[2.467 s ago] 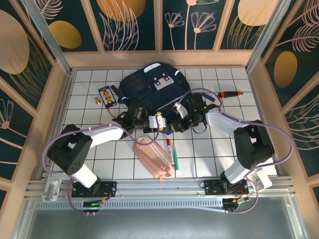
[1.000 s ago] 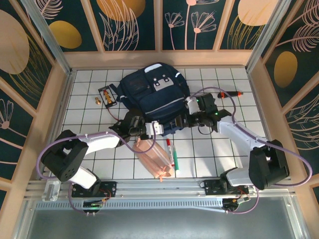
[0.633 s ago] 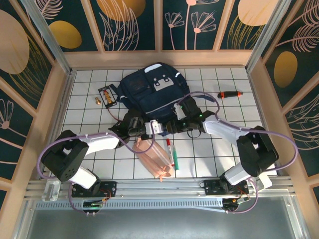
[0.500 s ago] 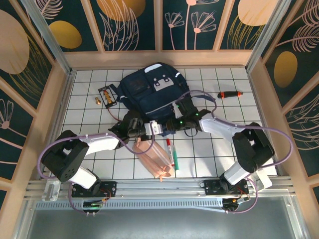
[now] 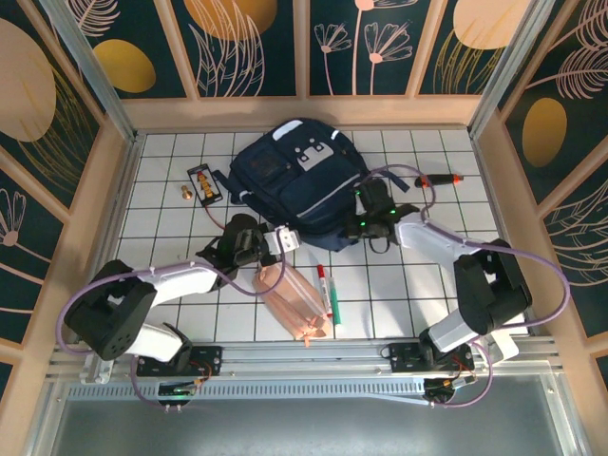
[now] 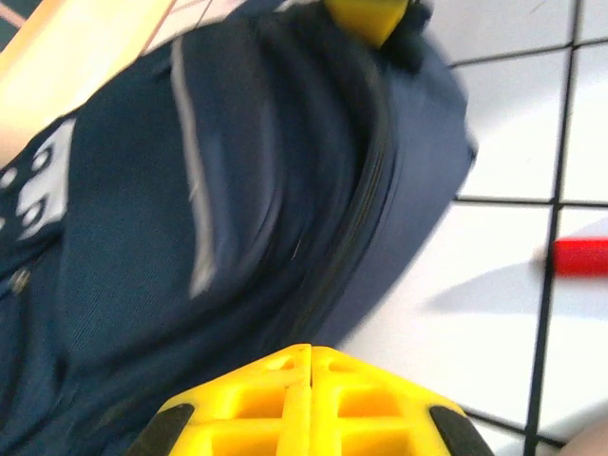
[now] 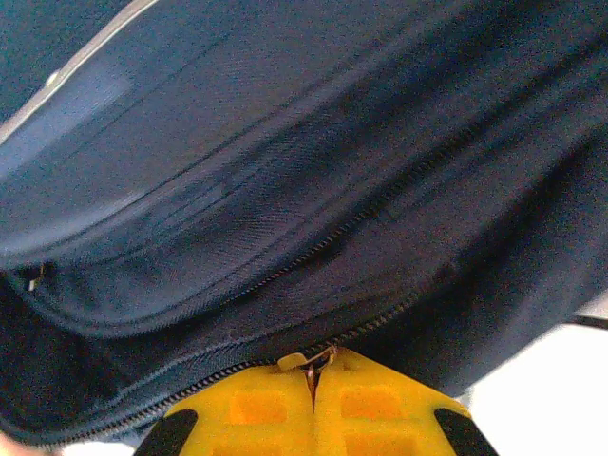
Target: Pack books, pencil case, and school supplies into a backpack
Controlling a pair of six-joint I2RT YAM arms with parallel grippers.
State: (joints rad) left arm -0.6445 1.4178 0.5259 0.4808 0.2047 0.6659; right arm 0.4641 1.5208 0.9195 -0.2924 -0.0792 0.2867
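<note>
The navy backpack [image 5: 294,176] lies at the table's back middle, also seen close up in the left wrist view [image 6: 237,190] and the right wrist view [image 7: 285,190]. My right gripper [image 5: 353,226] is at its near right edge, shut [image 7: 313,369] on the small metal zipper pull [image 7: 306,360]. My left gripper [image 5: 288,235] is shut with nothing between its fingers [image 6: 310,359], just off the bag's near edge. The pink pencil case [image 5: 293,302] and the red-capped marker [image 5: 326,290] lie on the tiles in front. The marker's red cap [image 6: 581,256] shows at right. The books are out of view.
A red-and-black handled tool [image 5: 439,179] lies at the back right. A small black card with orange pieces [image 5: 203,182] sits left of the backpack. Wooden walls [image 5: 109,190] bound the white tiled table on three sides.
My right gripper has closed and moved right along the backpack's near edge. My left arm has drawn back toward the near left. The backpack has shifted slightly.
</note>
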